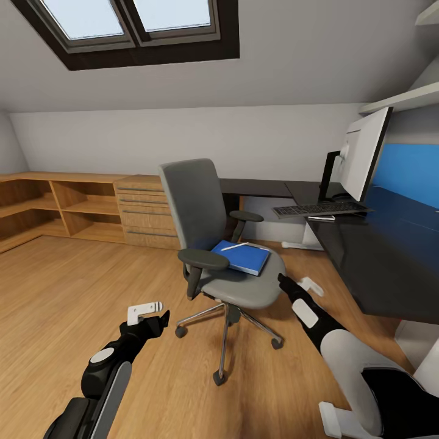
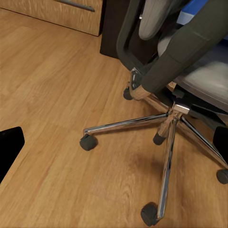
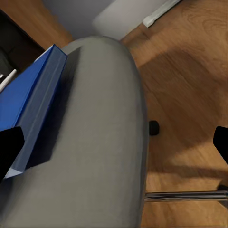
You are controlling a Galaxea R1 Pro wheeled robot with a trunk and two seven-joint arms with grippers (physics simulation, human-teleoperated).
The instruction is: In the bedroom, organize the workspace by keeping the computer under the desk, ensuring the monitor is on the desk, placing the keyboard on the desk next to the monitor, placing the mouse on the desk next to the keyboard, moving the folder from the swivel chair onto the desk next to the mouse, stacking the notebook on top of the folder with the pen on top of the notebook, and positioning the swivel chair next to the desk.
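The grey swivel chair (image 1: pixel 204 244) stands on the wood floor, left of the black desk (image 1: pixel 378 250). On its seat lies the blue folder (image 1: pixel 245 257) with the white pen (image 1: pixel 235 246) across it. The monitor (image 1: pixel 366 152) and the keyboard (image 1: pixel 320 209) are on the desk. My right gripper (image 1: pixel 300 283) is open at the seat's right edge, near the folder (image 3: pixel 28 104). My left gripper (image 1: pixel 149 312) is open and low, left of the chair's chrome base (image 2: pixel 166 123). The mouse is out of view.
A light-wood cabinet (image 1: pixel 91 207) with shelves and drawers runs along the back left wall. A wall shelf (image 1: pixel 402 97) hangs above the desk. The sloped ceiling holds a skylight (image 1: pixel 131 21). Open floor (image 1: pixel 73 292) lies to the left of the chair.
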